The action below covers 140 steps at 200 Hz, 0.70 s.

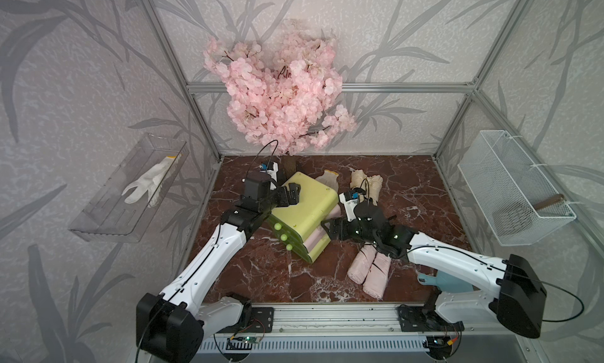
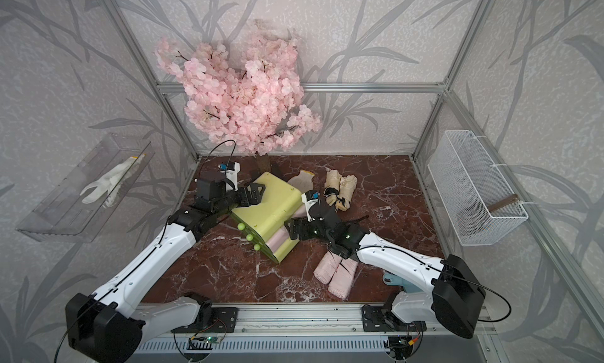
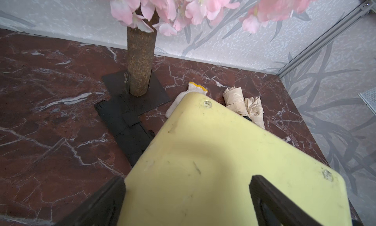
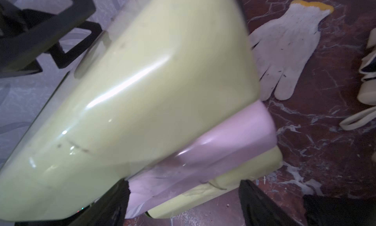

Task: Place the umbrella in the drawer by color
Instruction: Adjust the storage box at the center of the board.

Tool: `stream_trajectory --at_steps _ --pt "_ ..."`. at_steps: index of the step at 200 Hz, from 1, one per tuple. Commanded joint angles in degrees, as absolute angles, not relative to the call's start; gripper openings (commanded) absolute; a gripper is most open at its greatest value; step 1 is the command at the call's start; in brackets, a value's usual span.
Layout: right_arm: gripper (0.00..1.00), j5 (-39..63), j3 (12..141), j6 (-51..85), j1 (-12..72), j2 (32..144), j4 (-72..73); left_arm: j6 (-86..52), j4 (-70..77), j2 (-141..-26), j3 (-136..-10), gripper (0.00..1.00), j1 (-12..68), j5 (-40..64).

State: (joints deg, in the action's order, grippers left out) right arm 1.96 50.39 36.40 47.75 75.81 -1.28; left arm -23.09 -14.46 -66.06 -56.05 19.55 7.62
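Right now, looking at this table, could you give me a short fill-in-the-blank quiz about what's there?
1. The yellow cabinet has ___ round green knobs on its front.
2. The two folded umbrellas lying partly under the right arm are ___.
3. The left gripper is over the cabinet's top with its jaws ___.
4. The white wire basket hangs on the robot's ___ side.
Missing words: three; pink; open; right.
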Motion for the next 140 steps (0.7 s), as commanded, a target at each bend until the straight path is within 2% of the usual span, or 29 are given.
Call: stream_trajectory --at_steps 1,34,96,140 --pt "0.88 4.6 53.3 36.3 43.9 77.7 3.9 -26.4 -17.0 -64.9 -54.0 1.00 22.7 11.3" --pt "0.88 7.4 53.2 37.0 39.3 78.8 5.2 -25.3 -19.4 -64.5 -54.6 1.00 26.3 7.2" --pt "0.88 5.9 47.9 39.0 38.8 75.6 6.2 -25.7 -22.1 -64.5 -58.4 1.00 26.2 2.7" --pt "0.88 4.9 42.9 41.4 38.8 69.3 4.7 -26.1 -24.2 -66.5 -61.2 1.00 18.7 5.8"
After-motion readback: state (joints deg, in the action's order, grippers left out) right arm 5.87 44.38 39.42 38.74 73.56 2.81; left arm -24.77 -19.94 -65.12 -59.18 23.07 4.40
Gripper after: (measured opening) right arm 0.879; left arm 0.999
